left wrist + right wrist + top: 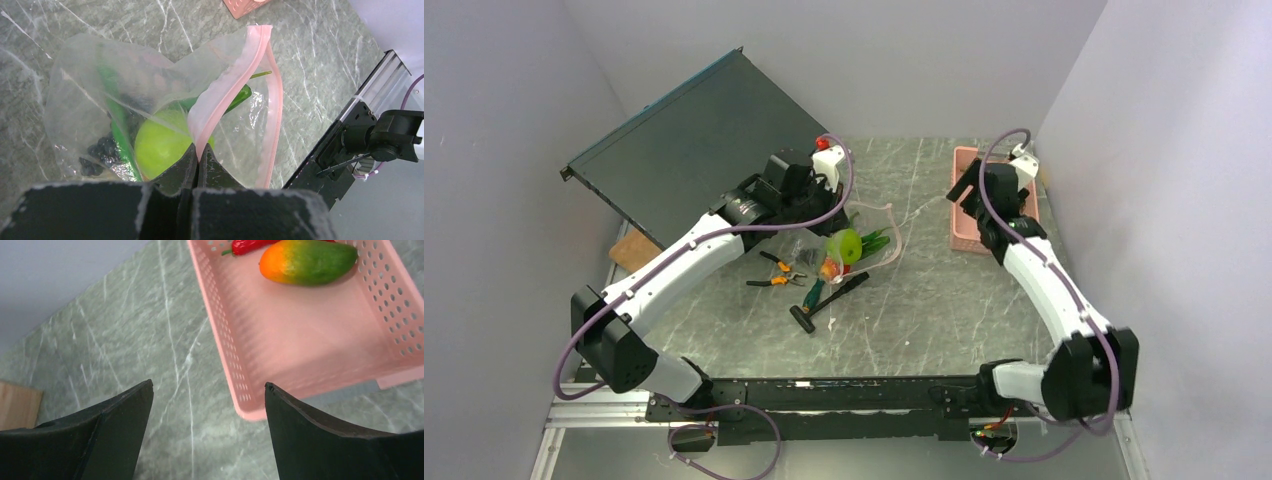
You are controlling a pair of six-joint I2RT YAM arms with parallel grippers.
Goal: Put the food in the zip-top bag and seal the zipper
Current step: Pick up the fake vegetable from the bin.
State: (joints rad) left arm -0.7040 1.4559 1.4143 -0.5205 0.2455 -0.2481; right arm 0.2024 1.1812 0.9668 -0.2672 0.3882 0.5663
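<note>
Bag [85,70] sits about mid-table [924,300], clear and crinkly, and the left claw [196,150] is clamped fully shut on its pink zipper [227,85], pinching the strip right where one side of the mouth folds up. From the left wrist cam the other side of the zipper runs down the right edge of the bag, so the mouth is gaping and not sealed. Inside you can see the apple [160,142] pressed up close to the claw tips, grapes [100,150] down in the left corner, and a long green piece, looks like the cucumber [116,125], lying between them. Another dark green bit with a thin stem pokes toward the mouth, can't tell what it is. Right claw [207,385] is spread wide with nothing in it, hanging over bare table just off the near corner of the pink basket [222,345], not touching it. The mango [310,260] is lying in the basket at the far end, with the chili [250,245] just beside it, half cut off by the frame edge. In the top view the basket is at the right rear of the table, well apart from the bag. Pliers [779,272] and a couple of other tools lie on the table just in front of the bag, and a dark panel [694,150] leans at the back left.
</note>
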